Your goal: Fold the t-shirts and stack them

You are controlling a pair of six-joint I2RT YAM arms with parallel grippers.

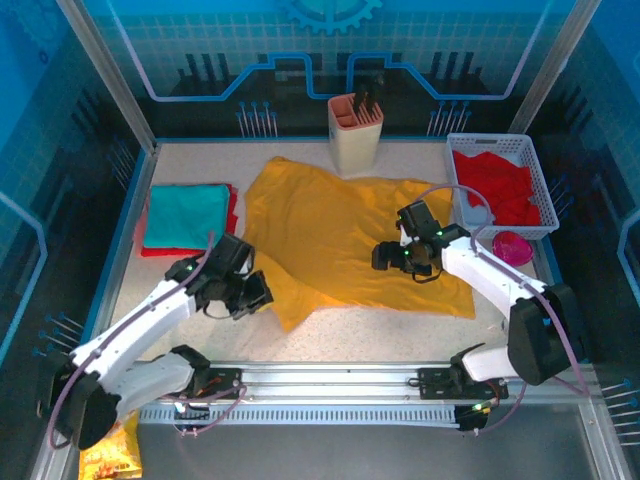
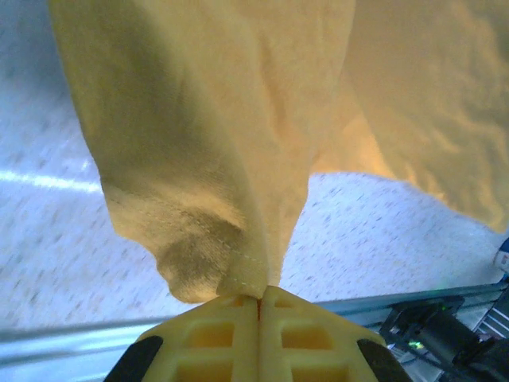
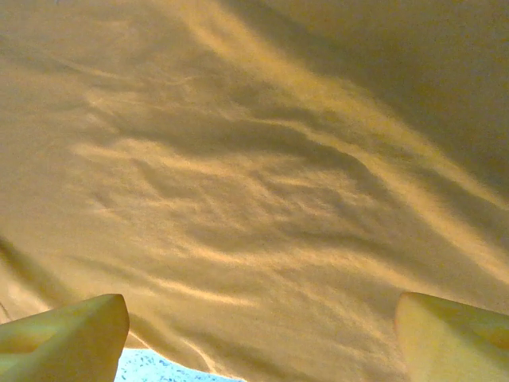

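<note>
Since only a sliver of hem is caught, left gripper (image 2: pixel 260 296): pressed together on the yellow t-shirt (image 1: pixel 350 240) at its near-left edge, so a quick pull could slip it free imo.
right gripper (image 3: pixel 262 334): spread wide over the shirt's right half, gripping nothing. Cloth could drag and bunch.
teal t-shirt (image 1: pixel 185 215): folded, just left of the yellow one. A lumpy fold won't stack flat on it.

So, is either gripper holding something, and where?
The left gripper pinches the large mustard-yellow cloth t-shirt by a hemmed edge; the open right gripper holds nothing.
</note>
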